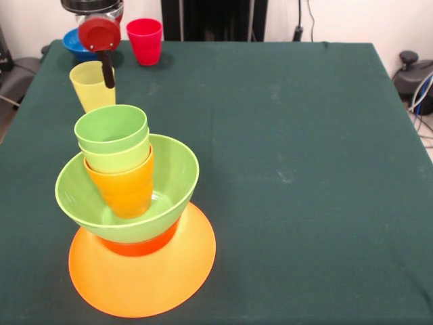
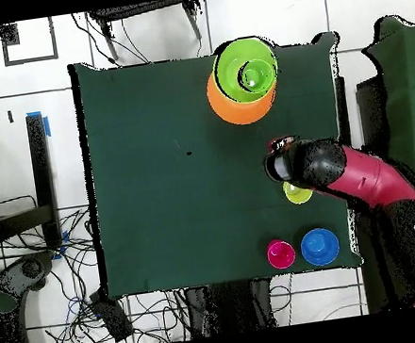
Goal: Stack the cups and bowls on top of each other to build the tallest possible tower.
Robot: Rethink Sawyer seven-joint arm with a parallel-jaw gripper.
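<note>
The tower stands at the front left of the table. Its base is the large orange plate (image 1: 142, 284), with a small orange-red bowl (image 1: 139, 246) on it, then the lime green bowl (image 1: 172, 179). An orange cup (image 1: 125, 193) stands in that bowl with a lime green cup (image 1: 111, 132) nested in it. From overhead the tower (image 2: 241, 77) is at the top right. My gripper (image 1: 107, 78) hangs at the right rim of the yellow cup (image 1: 89, 88). It also shows overhead (image 2: 285, 170), next to the yellow cup (image 2: 299, 194). The purple bowl is out of view, and the darker green cup is on top of the tower.
A red cup (image 1: 145, 40) and a blue bowl (image 1: 73, 43) stand at the far left edge near the pedestal. Overhead they show as the red cup (image 2: 280, 254) and blue bowl (image 2: 319, 246). The table has a dark green cloth (image 1: 304, 169).
</note>
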